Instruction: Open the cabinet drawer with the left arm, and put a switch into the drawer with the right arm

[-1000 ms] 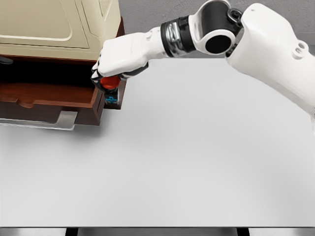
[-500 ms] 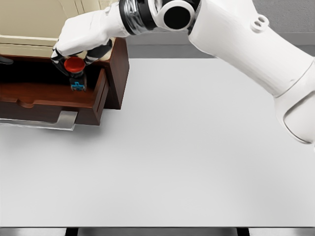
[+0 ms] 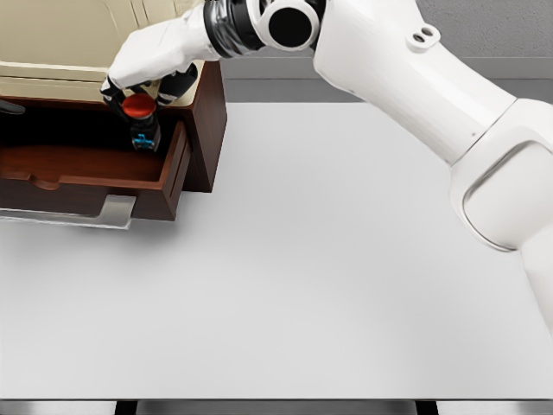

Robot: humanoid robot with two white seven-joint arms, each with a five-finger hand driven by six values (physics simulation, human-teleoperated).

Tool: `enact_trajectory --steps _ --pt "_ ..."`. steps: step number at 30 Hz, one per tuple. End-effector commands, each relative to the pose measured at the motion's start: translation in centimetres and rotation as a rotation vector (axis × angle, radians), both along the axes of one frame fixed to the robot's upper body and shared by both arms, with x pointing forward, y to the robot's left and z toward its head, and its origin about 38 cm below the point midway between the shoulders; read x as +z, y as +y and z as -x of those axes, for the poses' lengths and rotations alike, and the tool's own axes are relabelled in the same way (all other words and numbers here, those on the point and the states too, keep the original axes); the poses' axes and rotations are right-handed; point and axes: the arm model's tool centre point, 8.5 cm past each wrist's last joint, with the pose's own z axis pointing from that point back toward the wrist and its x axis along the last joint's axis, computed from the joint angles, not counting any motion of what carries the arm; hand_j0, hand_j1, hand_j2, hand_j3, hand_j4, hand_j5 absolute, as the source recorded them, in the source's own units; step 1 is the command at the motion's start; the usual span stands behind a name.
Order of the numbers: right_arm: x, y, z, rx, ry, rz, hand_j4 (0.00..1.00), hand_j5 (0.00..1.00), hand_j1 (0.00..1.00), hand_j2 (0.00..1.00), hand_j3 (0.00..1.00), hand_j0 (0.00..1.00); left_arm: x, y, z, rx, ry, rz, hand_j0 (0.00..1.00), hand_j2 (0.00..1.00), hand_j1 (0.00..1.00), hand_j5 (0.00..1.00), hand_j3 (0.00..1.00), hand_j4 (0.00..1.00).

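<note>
The brown cabinet drawer (image 3: 95, 166) stands pulled out at the upper left, under the cream cabinet body (image 3: 78, 43). My right hand (image 3: 147, 73) reaches across from the right and hovers over the drawer's right end. Its fingers are curled around the red cap of the switch (image 3: 142, 121), a small black body with a blue mark. The switch hangs upright, its lower end inside the drawer near the right wall. My left arm does not show.
A silver handle (image 3: 117, 210) sticks out from the drawer front. The white table (image 3: 346, 277) spreads wide to the right and front. A dark sliver (image 3: 7, 106) shows at the left edge; I cannot tell what it is.
My right hand carried the switch leftward from outside the drawer's right corner to over the drawer, then shifted slightly right and up.
</note>
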Motion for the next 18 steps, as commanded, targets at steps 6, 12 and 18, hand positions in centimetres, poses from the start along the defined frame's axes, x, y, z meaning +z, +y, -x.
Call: enact_trajectory --steps 6,12,18 --pt "-0.4 1.0 1.3 0.051 -0.028 0.039 0.4 0.4 0.4 0.4 0.4 0.4 0.1 0.0 0.0 0.0 0.0 0.007 1.0 1.0 1.0 1.0 1.0 1.0" --pt "0.0 1.4 1.8 0.068 -0.04 0.042 0.4 0.4 0.4 0.4 0.4 0.4 0.1 0.0 0.0 -0.001 -0.001 0.006 1.0 1.0 1.0 1.0 1.0 1.0" --pt "0.3 1.2 1.6 0.06 -0.044 0.041 0.4 0.4 0.4 0.4 0.4 0.4 0.0 0.0 0.0 -0.001 0.001 0.007 1.0 1.0 1.0 1.0 1.0 1.0"
